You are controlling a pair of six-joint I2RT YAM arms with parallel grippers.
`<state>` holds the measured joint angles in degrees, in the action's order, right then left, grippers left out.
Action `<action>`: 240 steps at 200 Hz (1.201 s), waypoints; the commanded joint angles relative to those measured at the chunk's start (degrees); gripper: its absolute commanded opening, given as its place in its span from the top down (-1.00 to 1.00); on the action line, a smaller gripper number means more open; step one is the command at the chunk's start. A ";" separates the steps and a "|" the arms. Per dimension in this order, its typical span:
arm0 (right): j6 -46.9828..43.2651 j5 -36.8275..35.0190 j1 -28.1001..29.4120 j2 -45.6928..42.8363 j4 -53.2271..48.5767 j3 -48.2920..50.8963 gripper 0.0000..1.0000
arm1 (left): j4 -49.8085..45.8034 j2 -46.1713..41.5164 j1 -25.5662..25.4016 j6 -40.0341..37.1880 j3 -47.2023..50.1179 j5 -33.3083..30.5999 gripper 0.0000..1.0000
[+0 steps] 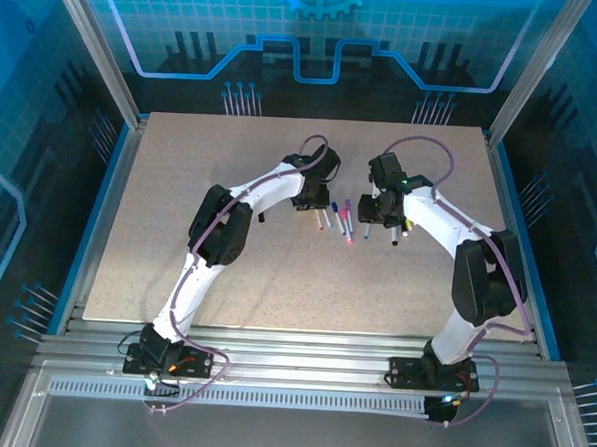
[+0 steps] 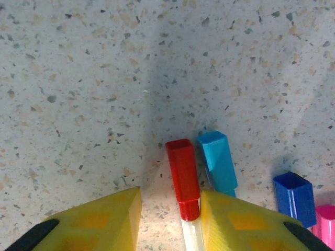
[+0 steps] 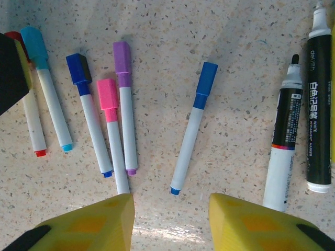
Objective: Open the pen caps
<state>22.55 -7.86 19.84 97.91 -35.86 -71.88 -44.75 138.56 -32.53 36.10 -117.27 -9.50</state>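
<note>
— How does the left pincer (image 2: 171, 201) stand?
— Its yellow fingers (image 2: 104, 219) are apart, low over the table. Between them lies a thin white pen (image 2: 191, 235) that wears the red cap (image 2: 182, 170), close along the right finger. It is not clamped. The cap points away from the pincer.
— And further out?
— Just right of the red cap lies the light blue cap (image 2: 217, 159). Further right are the dark blue cap (image 2: 294, 197) and the pink cap (image 2: 325, 219). Every one sits on its pen.
— The right pincer (image 3: 171, 201)?
— Its fingers are also apart, over bare table. Ahead of it lies a single pen with the blue cap (image 3: 205, 83). Ahead and to the left, the purple cap (image 3: 122, 63) lies just beside the pink one. To the right lie two thick black markers (image 3: 285, 136), side by side.
— What is the surface?
— A pale table (image 1: 181, 177) with small dark speckles, like stone, flat and matte.
— And the room?
— Around the table stand aluminium posts (image 1: 92, 52) and clear panels (image 1: 318, 34) lit in blue. At the near edge, behind both pincers, metal rails (image 1: 302, 354) carry the two arm bases.
</note>
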 commanded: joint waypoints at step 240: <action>4.85 22.96 2.59 -0.02 14.92 5.18 0.15 | 3.91 -7.32 3.13 2.31 6.74 6.68 1.00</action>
<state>24.56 5.67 20.93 99.72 -27.53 -68.16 -43.35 137.62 -30.83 37.63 -115.48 -8.49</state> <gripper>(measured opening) 0.412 0.053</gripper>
